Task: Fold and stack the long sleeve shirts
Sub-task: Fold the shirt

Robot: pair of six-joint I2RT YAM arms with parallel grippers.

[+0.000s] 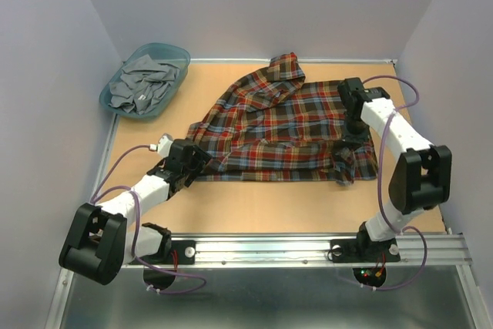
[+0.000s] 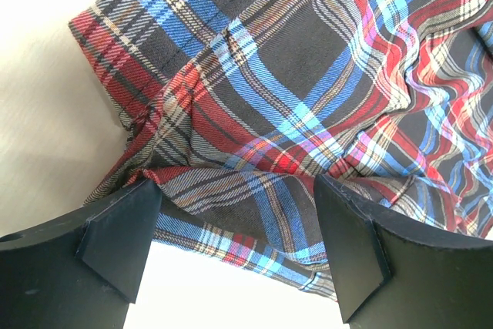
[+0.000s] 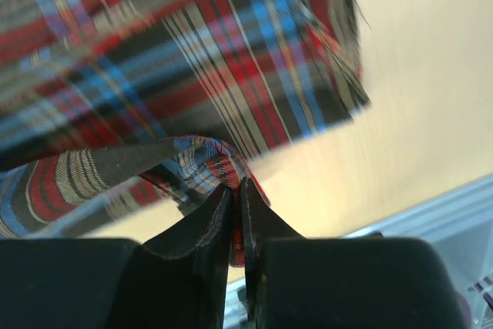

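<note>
While our left gripper (image 2: 239,225) gapes wide and empty at eight o'clock, our right gripper (image 3: 236,202) pinches the red-navy plaid flannel shirt (image 1: 277,125) at three o'clock.

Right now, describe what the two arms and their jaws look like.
The left arm and right arm are alike: white link shells between bulky black joint housings, each on a black base. Thin purple cables loop alongside both. The jaws are matte black, wedge-shaped, with flat inner faces. No markings are readable.

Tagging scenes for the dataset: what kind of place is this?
Probably a lab robot cell: plain walls boxing in a wooden tabletop, a metal mounting rail, plaid shirt and teal basket as props.
</note>
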